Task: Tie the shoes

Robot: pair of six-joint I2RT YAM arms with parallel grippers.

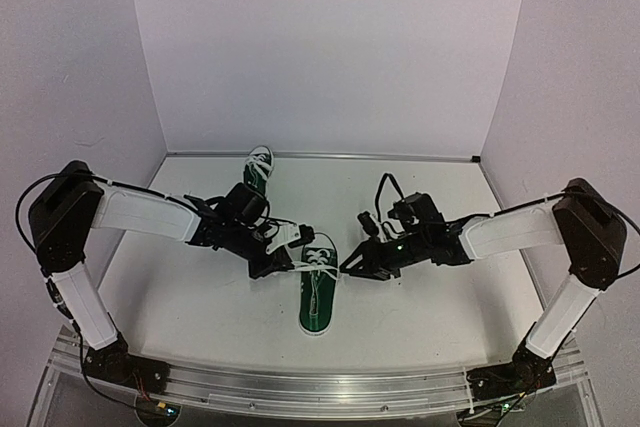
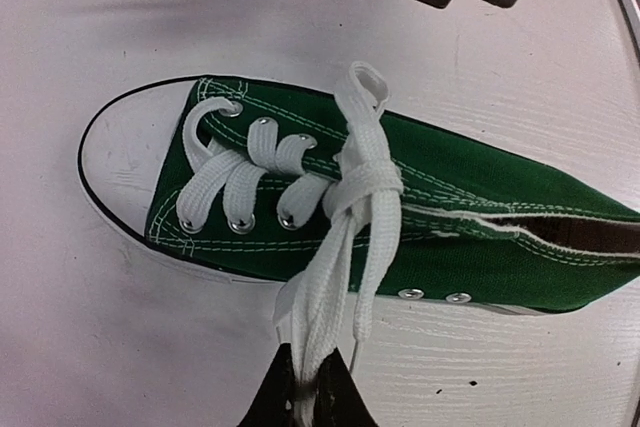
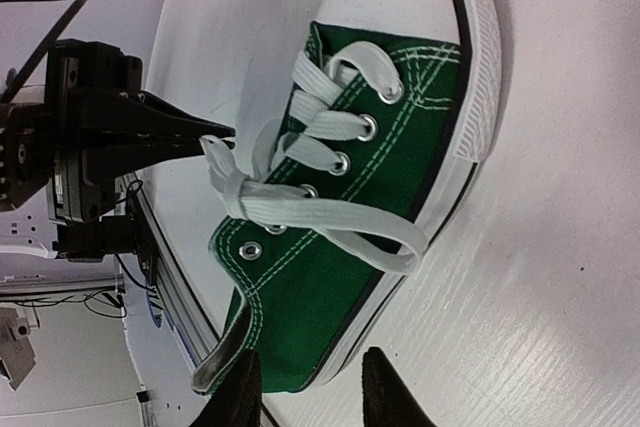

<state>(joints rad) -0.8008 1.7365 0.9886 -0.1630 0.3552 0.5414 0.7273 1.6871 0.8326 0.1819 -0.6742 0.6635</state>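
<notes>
Left gripper [image 3: 225,134] pinches the white lace [image 3: 330,215] of the green sneaker [image 3: 330,287].

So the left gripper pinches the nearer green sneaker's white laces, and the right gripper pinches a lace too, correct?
No. The left gripper pinches the white laces of the nearer green sneaker, but the right gripper is open and holds nothing; the right wrist view shows this.

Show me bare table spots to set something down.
Free: the far right corner, between the right arm and the back wall; the near patches either side of the near shoe. Crowded: the middle, around that shoe's laces.
</notes>
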